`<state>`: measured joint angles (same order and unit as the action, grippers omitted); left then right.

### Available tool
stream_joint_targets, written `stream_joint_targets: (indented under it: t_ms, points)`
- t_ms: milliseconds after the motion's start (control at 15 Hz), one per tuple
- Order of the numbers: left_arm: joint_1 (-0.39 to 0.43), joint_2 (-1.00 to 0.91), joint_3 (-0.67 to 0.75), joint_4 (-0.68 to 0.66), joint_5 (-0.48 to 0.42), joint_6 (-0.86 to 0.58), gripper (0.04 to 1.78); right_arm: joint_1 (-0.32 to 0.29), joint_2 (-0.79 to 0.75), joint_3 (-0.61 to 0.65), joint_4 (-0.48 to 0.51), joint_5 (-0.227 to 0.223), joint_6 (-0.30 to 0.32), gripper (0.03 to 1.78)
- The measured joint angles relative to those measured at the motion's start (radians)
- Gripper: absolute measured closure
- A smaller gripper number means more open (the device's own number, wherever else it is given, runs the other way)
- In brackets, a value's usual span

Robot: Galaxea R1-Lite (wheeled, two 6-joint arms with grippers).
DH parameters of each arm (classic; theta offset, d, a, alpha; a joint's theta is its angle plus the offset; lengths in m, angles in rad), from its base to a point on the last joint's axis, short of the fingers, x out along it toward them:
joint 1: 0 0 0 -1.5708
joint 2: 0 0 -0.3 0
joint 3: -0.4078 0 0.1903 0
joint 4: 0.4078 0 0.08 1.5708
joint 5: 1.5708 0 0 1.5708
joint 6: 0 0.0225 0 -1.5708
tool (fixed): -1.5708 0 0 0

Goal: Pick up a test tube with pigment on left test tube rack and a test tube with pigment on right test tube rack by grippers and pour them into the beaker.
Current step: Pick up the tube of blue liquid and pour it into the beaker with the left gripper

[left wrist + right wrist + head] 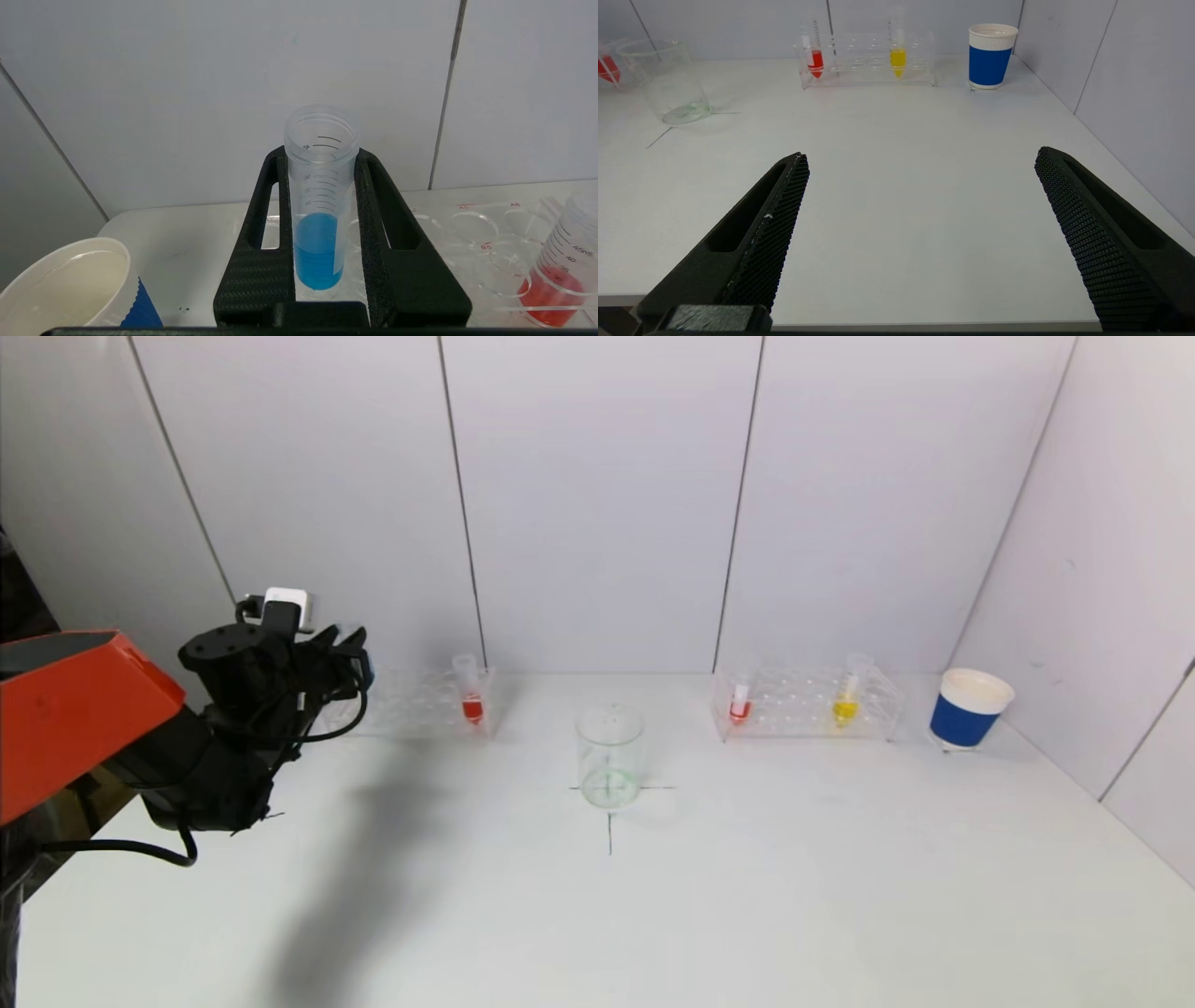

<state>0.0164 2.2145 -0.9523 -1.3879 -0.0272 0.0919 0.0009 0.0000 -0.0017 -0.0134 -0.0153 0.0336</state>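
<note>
1. While the left gripper [322, 233] is clamped on the blue-pigment test tube [320, 205] at the left test tube rack [411, 702], the tube stands upright between the two black fingers [261, 242], its open mouth above them. Whether its tip has cleared the rack hole I cannot tell.
2. The right gripper [920, 233] hangs well above the near edge of the table [901, 196], fingers spread wide and holding nothing, well apart from the right test tube rack [808, 705].
3. The beaker [610, 756] sits on the cross mark between the racks, with only a faint greenish film on its bottom.
4. Risks, as I judge them:
   - The tube is uncapped, so any tilt during the carry could spill blue liquid on the table.
   - A sideways pull before the tube is clear could drag the light clear rack and upset the red-pigment tube [470, 695] standing in it.
   - The smooth plastic could slip or rotate in the grip when tipped for pouring.
   - A white-and-blue paper cup [65, 284] stands just beside the gripper; a swing that way could knock it.
   - Pouring off-centre would miss the narrow beaker.
</note>
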Motion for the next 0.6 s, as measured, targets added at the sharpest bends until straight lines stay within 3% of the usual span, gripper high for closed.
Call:
stream_joint_targets:
  t_ms: [600]
  points:
    - [-0.009, -0.138, -0.083, 0.181, 0.0, 0.01, 1.4, 0.0, 0.0, 0.0, 0.0, 0.0, 0.0, 0.05]
